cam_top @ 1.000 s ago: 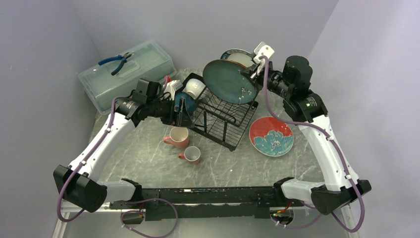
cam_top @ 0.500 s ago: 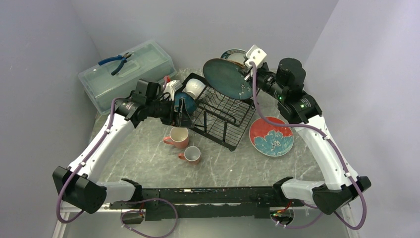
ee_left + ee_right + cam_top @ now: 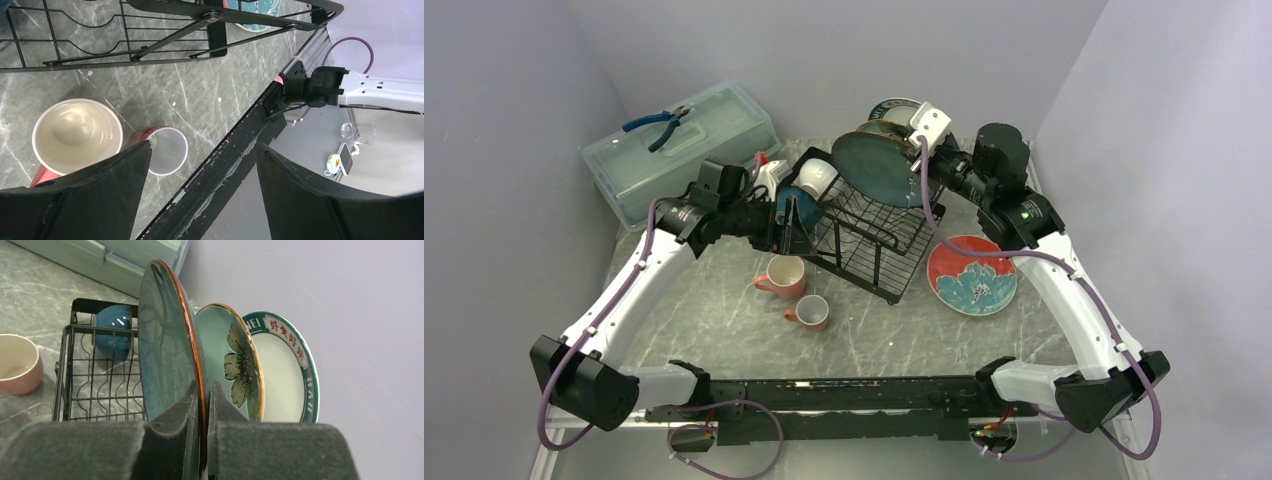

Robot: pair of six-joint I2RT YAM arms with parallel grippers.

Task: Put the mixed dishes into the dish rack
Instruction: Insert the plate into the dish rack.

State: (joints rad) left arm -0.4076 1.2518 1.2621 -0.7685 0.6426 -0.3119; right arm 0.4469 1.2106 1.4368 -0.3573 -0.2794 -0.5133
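right claw (image 3: 202,392): pinched tight on the rim of the teal plate (image 3: 165,350), one pad on each face
teal plate: upright, edge-on in the wrist view, over the far end of the dish rack (image 3: 874,240); bottom edge hidden by the pads, so can't tell if it sits in a slot
neighbours: green flower plate (image 3: 232,360) just beside it, white plate with teal rim (image 3: 285,380) behind that; both upright, upper centre of the top view
change, right: over the last second the arm swung left and the teal plate came down a little and tilted slightly, its broad face still to the top camera, with more of the green plate showing behind it
left claw (image 3: 202,150): wide, holding nothing, at the left end of the rack, same spot as a second ago
below left claw: big pink mug (image 3: 77,132) and small pink mug (image 3: 167,150) on the table, close together, mouths up, not moved
rack, left end: blue bowl (image 3: 112,330) and white cup (image 3: 817,178)
red plate (image 3: 971,274): flat on the table right of the rack, not moved
upper left: pale green box (image 3: 714,125) with blue pliers (image 3: 656,125) on its lid
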